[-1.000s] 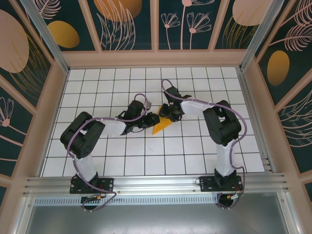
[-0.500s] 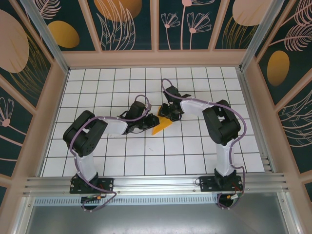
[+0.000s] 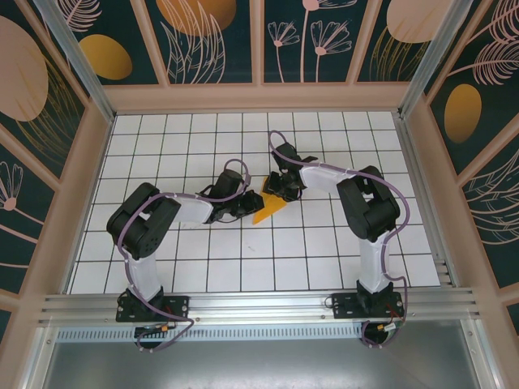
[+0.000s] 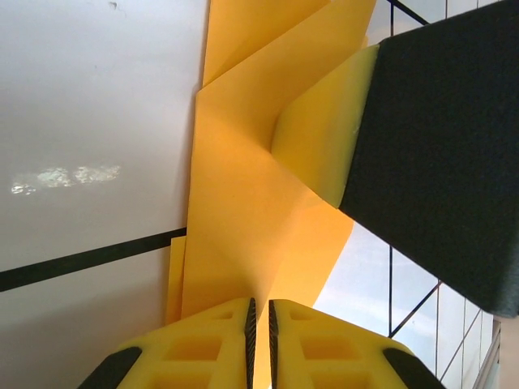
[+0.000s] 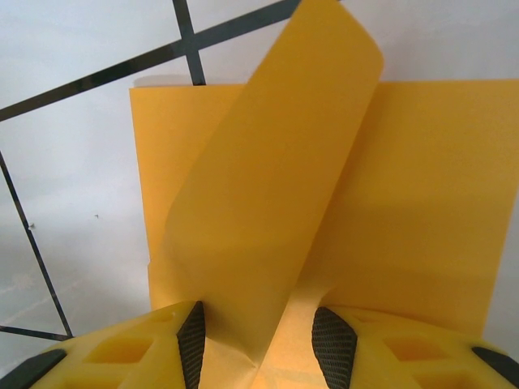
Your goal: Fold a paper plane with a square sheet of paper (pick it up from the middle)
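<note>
The square sheet of paper (image 3: 268, 211), orange-yellow and folded into a pointed wedge, lies near the middle of the white grid table (image 3: 203, 267). My left gripper (image 3: 246, 209) meets its left edge. In the left wrist view that gripper (image 4: 259, 324) is nearly shut on a raised fold of the sheet (image 4: 243, 219). My right gripper (image 3: 280, 193) is at the sheet's far end. In the right wrist view it (image 5: 262, 344) is open, and a curled flap (image 5: 268, 186) rises between its pads over the flat sheet (image 5: 422, 203). The right gripper's finger (image 4: 324, 138) presses on the paper.
Both arms reach inward from their bases at the near edge, their elbows bent low over the tiles. A wooden frame (image 3: 97, 154) walls the table on three sides. A metal rail (image 3: 259, 304) runs along the front.
The left arm's elbow has shifted slightly right and its jaws have tightened a little on the fold. The right gripper has not moved. The paper has stayed in place.
</note>
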Controlling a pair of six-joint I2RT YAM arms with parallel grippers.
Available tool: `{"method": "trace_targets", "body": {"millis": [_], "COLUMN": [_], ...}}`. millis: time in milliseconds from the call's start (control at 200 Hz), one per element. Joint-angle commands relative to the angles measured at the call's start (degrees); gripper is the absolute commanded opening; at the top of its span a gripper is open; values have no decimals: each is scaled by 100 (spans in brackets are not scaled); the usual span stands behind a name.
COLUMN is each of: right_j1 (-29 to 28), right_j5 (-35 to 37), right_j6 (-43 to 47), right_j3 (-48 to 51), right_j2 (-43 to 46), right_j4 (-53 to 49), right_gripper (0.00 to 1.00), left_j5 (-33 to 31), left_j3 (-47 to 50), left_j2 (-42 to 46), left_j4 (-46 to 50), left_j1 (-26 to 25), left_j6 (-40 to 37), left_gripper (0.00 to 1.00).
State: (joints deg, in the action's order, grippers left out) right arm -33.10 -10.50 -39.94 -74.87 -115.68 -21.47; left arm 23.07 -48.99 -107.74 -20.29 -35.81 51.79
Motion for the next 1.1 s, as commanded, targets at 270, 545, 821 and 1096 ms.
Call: {"method": "trace_targets", "body": {"millis": [270, 545, 821, 1096], "right_j1": [-42, 84, 146, 141], "right_j5": [82, -137, -509, -1267], "right_j6": [-13, 82, 973, 979], "right_j3": [247, 37, 579, 1011], "right_j2": [-631, 278, 1212, 943], "right_j4": [-190, 115, 925, 1442], "right_gripper": [45, 46, 45, 7], "left_j5": [-480, -766, -970, -1046], "left_j3": [-104, -103, -112, -154], "left_j2": [-167, -256, -309, -308], "left_j4": [706, 1039, 1192, 1317], "left_j1": [-85, -101, -111, -120], "left_j6": [-100, -205, -233, -213], "left_gripper": [12, 10, 8, 7]}}
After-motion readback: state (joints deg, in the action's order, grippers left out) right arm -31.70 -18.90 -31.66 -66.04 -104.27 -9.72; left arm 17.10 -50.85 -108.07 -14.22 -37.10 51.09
